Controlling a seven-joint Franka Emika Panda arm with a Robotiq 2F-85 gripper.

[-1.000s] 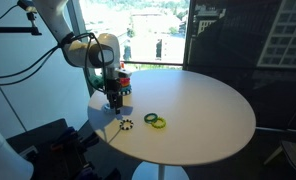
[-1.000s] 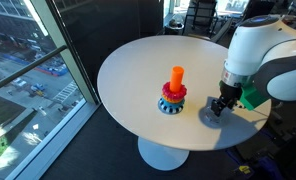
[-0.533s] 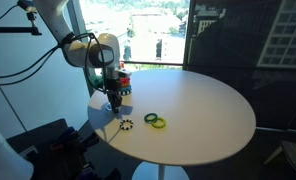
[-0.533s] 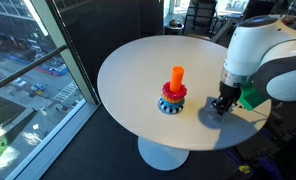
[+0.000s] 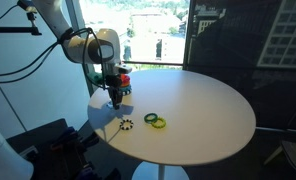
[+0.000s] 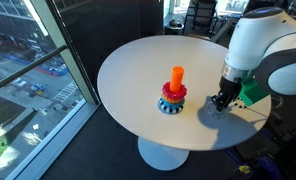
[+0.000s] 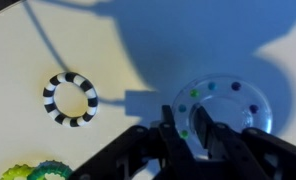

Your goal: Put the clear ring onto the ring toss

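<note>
1. Wrist view shows the clear ring (image 7: 226,108) lying in the arm's shadow on the white table (image 7: 28,50), with small coloured dots spaced round its see-through band.
2. The gripper (image 7: 187,133) has its two dark fingers nearly together across the ring's near rim; they look pinched on that band, though whether the ring is already off the table is not clear.
3. In both exterior views the gripper (image 5: 115,99) (image 6: 220,101) sits low over the table edge, well apart from the ring toss (image 6: 173,97), whose orange-red peg stands upright above stacked coloured rings.
4. Judging by its thin, flat plastic, the ring should be very light and stiff, and probably slick; a pinch on one side of the band, fingers inside and outside the hole, suits it best.
5. Held by one edge, it may tilt or slip, so a firm, square grip matters before the carry to the peg.
6. Beside it lie a black-and-white ring (image 7: 70,98) and, further off, green and yellow rings (image 7: 38,172), none touching it.
</note>
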